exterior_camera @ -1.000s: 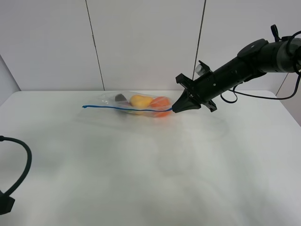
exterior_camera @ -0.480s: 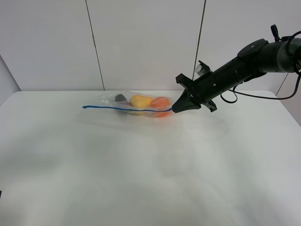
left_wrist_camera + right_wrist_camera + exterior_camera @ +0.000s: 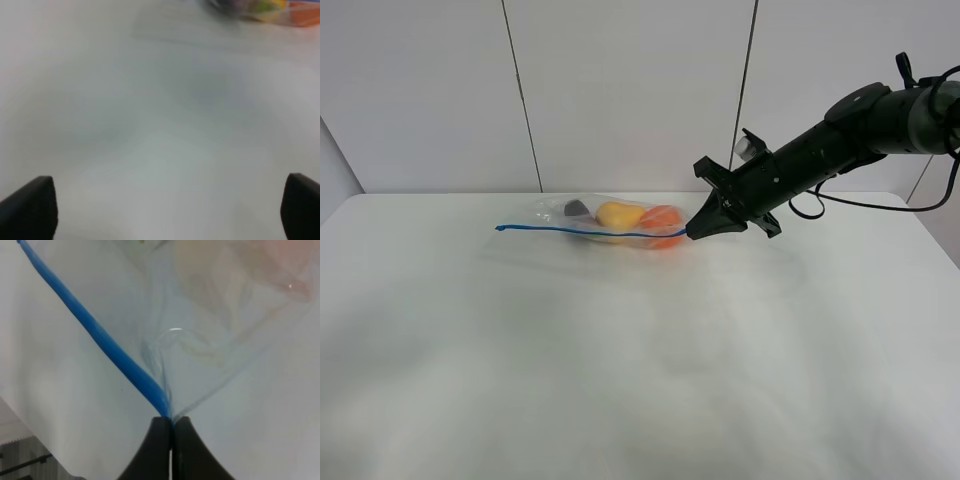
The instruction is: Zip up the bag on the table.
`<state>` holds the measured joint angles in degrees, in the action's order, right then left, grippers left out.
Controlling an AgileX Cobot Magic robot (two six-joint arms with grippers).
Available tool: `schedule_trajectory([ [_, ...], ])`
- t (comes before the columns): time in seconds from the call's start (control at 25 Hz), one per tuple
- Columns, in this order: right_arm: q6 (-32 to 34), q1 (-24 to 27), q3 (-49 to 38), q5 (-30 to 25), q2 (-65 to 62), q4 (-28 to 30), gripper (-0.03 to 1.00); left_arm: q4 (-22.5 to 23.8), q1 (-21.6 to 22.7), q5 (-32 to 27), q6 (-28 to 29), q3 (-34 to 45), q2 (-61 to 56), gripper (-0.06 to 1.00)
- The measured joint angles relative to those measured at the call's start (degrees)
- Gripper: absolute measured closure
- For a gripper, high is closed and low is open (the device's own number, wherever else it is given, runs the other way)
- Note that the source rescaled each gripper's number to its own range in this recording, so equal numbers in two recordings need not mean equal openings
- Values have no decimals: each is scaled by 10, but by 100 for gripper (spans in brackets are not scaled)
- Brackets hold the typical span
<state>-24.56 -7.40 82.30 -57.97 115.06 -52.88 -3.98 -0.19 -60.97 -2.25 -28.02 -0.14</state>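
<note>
One bag [image 3: 610, 220], far side of surface [image 3: 640, 380]; right pincer [image 3: 692, 233] clamped on blue zipper strip [image 3: 100, 337] end, unmoved. Left pincer [image 3: 165, 210] withdrawn from overhead view, spread wide: its zipping pass is over.

Right gripper [image 3: 692, 232] pinched closed (arm outstretched); left gripper [image 3: 165, 210] spread wide.

Bag [image 3: 610, 220] on table [image 3: 640, 380], seemingly far side.

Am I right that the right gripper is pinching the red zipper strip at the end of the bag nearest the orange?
Not quite: the zipper strip is blue, not red, as the right wrist view shows. The rest holds: the right gripper is shut on it at the end of the bag nearest the orange.
</note>
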Motion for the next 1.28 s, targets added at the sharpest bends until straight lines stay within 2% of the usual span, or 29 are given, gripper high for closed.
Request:
schedule_trajectory([
  [0.2,-1,0,0,0,0,2,95,0,0,0,0,0,0,-6],
  [0.28,-1,0,0,0,0,9,89,0,0,0,0,0,0,-6],
  [0.36,4,0,0,-1,0,21,69,0,0,0,0,0,0,-6],
  [0.48,7,0,5,-7,0,53,23,0,0,0,0,0,0,-6],
  [0.52,9,0,13,-10,0,71,13,0,0,0,0,0,0,-6],
  [0.6,23,0,43,-19,0,116,3,0,0,0,0,0,0,-6],
  [0.72,72,0,106,-34,0,221,-2,0,0,0,0,0,0,-6],
  [0.96,179,4,196,-74,0,468,-2,0,0,0,0,0,0,-6],
  [1.08,189,31,202,-88,0,511,-2,0,0,0,0,0,0,-6],
  [1.28,184,85,204,-114,0,495,-2,0,0,0,0,0,0,-6],
])
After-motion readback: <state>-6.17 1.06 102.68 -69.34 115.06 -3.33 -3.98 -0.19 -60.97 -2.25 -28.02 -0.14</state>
